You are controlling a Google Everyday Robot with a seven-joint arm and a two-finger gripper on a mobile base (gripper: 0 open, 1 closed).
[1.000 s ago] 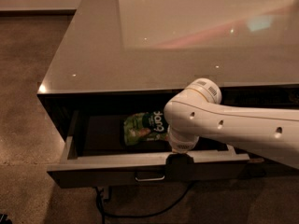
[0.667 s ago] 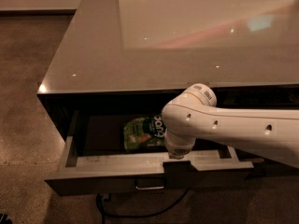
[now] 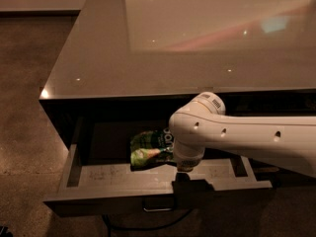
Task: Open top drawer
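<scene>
Top drawer (image 3: 106, 176) stands open below the table (image 3: 148, 43) top, scuffed grey floor showing. Pull handle (image 3: 158, 207) at front centre. Green bag (image 3: 148, 151) lies inside. My gripper (image 3: 190, 185) is at the drawer's front edge, 2 o'clock of the handle, with the bag at its 11 o'clock. I cannot tell its grip state. My arm (image 3: 247, 137) enters from 3 o'clock.
</scene>
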